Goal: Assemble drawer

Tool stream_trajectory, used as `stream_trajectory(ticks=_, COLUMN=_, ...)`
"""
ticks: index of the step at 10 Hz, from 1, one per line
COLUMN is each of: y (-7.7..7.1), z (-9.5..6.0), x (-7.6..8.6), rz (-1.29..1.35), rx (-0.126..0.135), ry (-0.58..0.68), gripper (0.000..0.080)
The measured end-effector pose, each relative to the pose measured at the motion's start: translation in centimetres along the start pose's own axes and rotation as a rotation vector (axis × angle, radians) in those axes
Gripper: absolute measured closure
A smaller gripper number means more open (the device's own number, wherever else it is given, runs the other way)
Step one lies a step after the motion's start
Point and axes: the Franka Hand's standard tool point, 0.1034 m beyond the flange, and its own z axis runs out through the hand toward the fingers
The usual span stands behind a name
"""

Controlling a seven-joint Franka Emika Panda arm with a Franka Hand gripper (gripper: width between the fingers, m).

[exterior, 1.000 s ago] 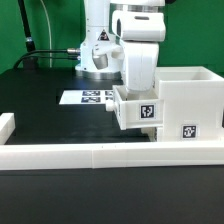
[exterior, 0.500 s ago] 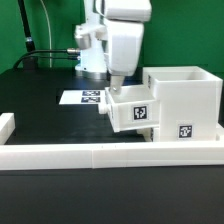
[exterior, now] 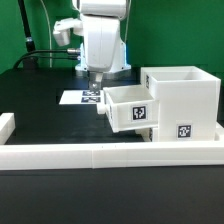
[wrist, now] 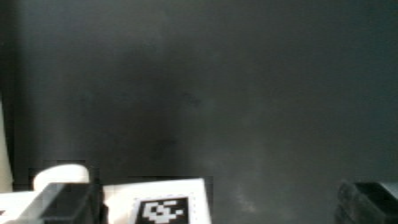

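The white drawer housing (exterior: pixel 185 100) stands at the exterior view's right, a tag on its front. One white tray (exterior: pixel 130 108) sits partly pushed into it and sticks out toward the exterior view's left, also with a tag showing. A second tray shows beneath it, nearly shut. My gripper (exterior: pixel 97 82) hangs above the table just left of the tray's outer end, apart from it. In the wrist view the gripper (wrist: pixel 214 203) is open and empty, with the dark fingertips (wrist: pixel 63 203) wide apart. A white tagged surface (wrist: pixel 169 205) lies below them; I cannot tell which part it is.
The marker board (exterior: pixel 80 97) lies flat on the black table behind the gripper. A long low white border wall (exterior: pixel 100 155) runs along the front, with a raised end (exterior: pixel 5 125) at the left. The arm's base (exterior: pixel 95 55) and cables stand at the back.
My gripper has let go of the tray, risen and moved toward the exterior view's left. The tray stays partly inside the housing.
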Motion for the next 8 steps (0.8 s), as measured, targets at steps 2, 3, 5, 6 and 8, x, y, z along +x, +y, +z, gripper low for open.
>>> stream_trajectory(ticks=2, y=-0.1, z=1.3, x=-1.6, rz=-0.035, rx=0.021, ry=0.101, gripper=0.0150)
stream_trajectory(ticks=3, y=0.4, z=2.1, x=-2.3, rz=-0.045, rx=0.041, ry=0.148, gripper=0.0150)
stream_trajectory(ticks=5, y=1.0, z=2.5, x=-2.8, rz=-0.029, rx=0.056, ry=0.207, gripper=0.0150)
stream_trajectory(ticks=6, y=1.1, z=2.6, x=-2.7, rz=-0.006, rx=0.062, ry=0.231, gripper=0.0150)
stream_trajectory(ticks=8, y=0.9, z=2.9, x=-2.1, rz=0.044, rx=0.080, ry=0.279, gripper=0.0150)
